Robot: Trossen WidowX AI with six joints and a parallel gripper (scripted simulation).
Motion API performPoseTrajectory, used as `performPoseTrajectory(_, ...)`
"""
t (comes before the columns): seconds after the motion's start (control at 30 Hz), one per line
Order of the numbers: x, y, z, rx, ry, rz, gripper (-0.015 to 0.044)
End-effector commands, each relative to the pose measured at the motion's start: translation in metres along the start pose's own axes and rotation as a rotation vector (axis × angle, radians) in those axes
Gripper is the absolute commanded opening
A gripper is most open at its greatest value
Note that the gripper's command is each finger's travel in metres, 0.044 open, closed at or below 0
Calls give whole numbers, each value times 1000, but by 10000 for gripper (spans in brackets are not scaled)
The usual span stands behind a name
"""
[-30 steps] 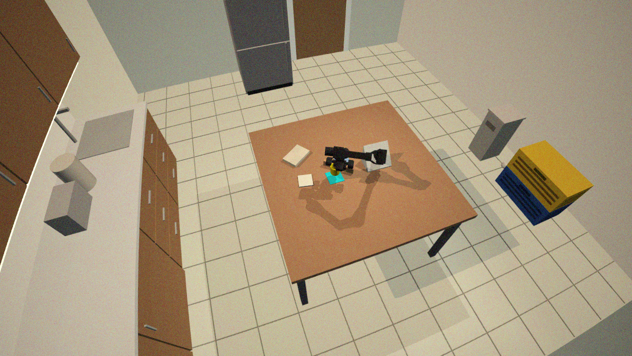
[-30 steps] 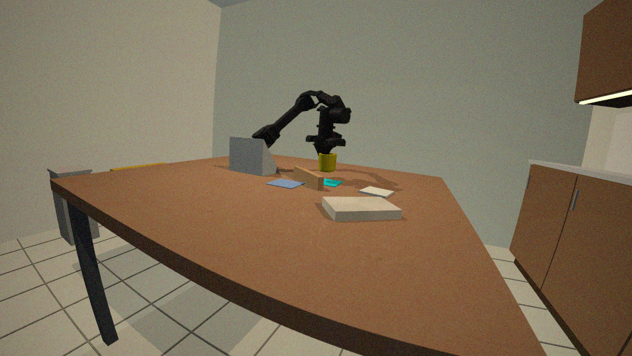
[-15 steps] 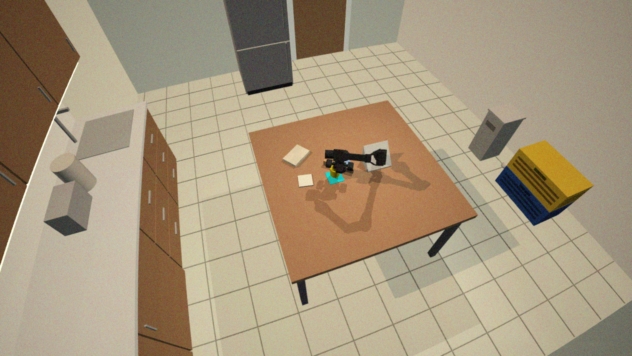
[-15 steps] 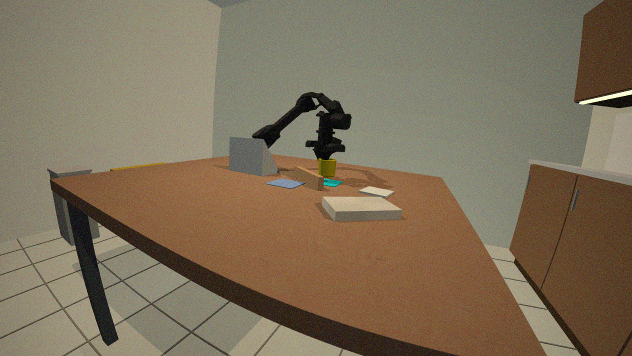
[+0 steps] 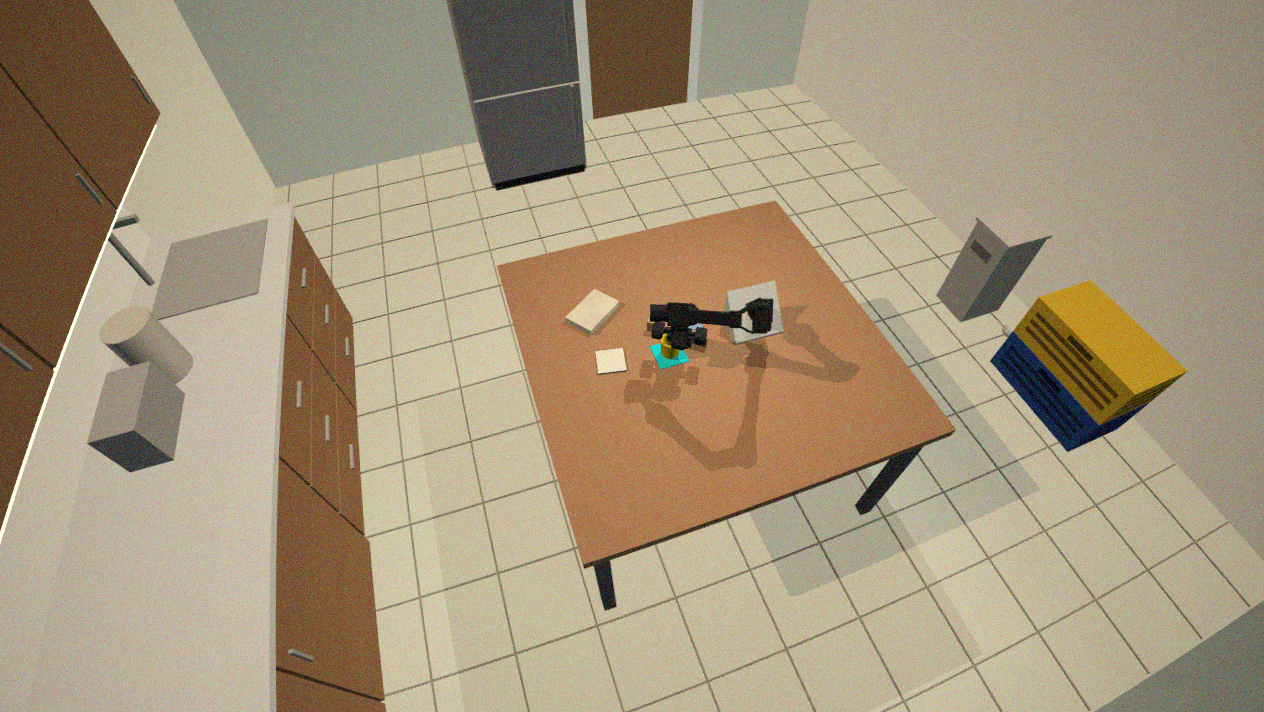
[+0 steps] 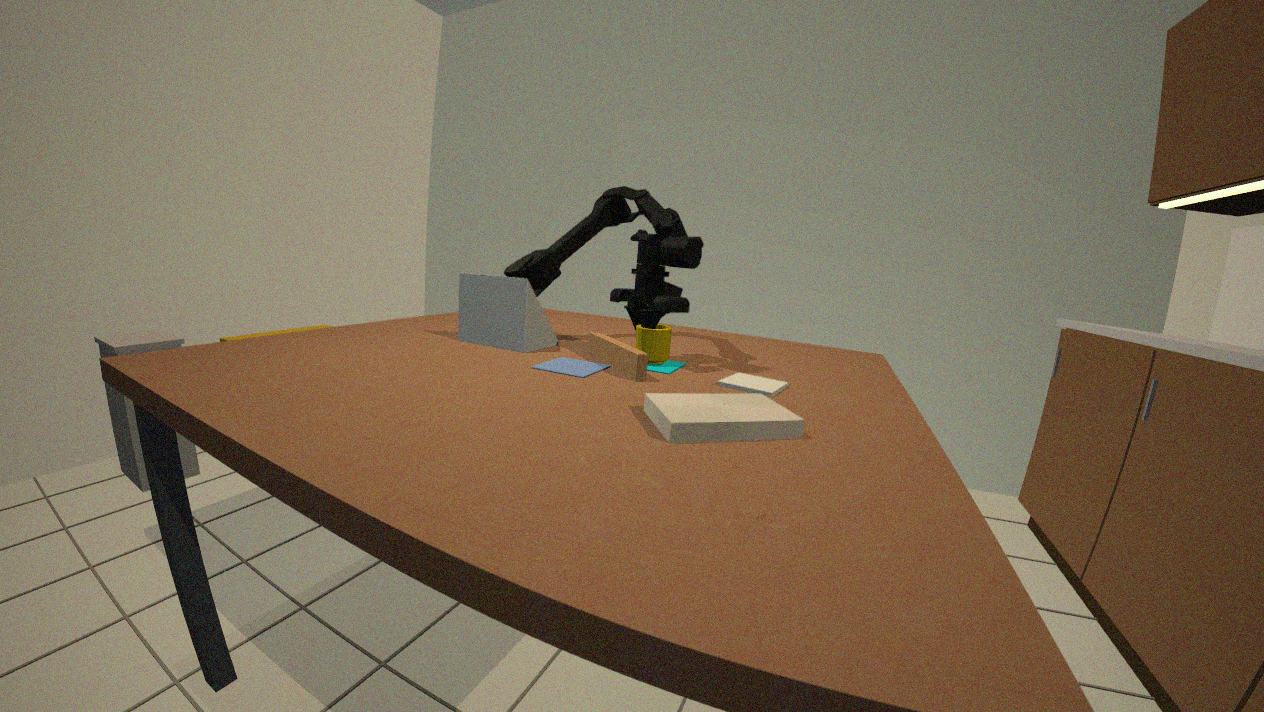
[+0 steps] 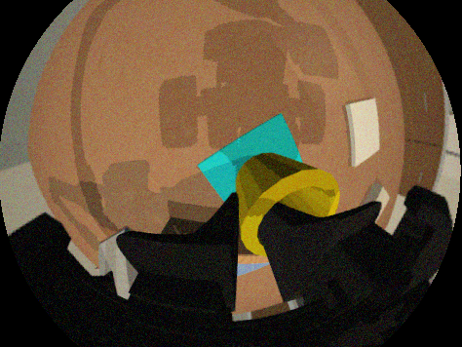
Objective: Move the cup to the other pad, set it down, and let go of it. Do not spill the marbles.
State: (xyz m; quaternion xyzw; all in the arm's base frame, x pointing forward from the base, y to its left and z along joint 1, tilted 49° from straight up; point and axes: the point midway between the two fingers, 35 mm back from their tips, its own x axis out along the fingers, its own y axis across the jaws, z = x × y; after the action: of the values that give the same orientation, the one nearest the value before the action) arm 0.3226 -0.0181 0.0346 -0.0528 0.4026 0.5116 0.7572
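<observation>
Kitchen: grey fridge point(image 5: 528, 88), brown cabinets point(image 5: 320, 371) under a pale counter point(image 5: 132, 530), tiled floor point(image 5: 442, 353), wooden table point(image 5: 707, 442).

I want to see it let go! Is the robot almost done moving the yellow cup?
Almost. The cup is already over the teal pad, on it or just above; I cannot tell which. The gripper is shut on its rim. Left: set it down if it isn't, open the fingers and lift away. The marbles aren't visible.

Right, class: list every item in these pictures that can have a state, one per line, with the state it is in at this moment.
gripper: shut on the cup's rim.
yellow cup: upright, held, over the teal pad; whether it touches, cannot tell.
teal pad: flat on the table, under the cup.
blue pad: flat, nothing on it.
marbles: not visible.
</observation>
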Motion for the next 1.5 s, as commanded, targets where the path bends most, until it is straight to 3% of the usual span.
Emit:
performPoseTrajectory(0.0, -1, 0, 0, 0, 0, -1, 0)
performPoseTrajectory(0.23, -1, 0, 0, 0, 0, -1, 0)
performPoseTrajectory(0.43, -1, 0, 0, 0, 0, -1, 146)
performPoseTrajectory(1.47, -37, -1, 0, 3, -2, -2, 146)
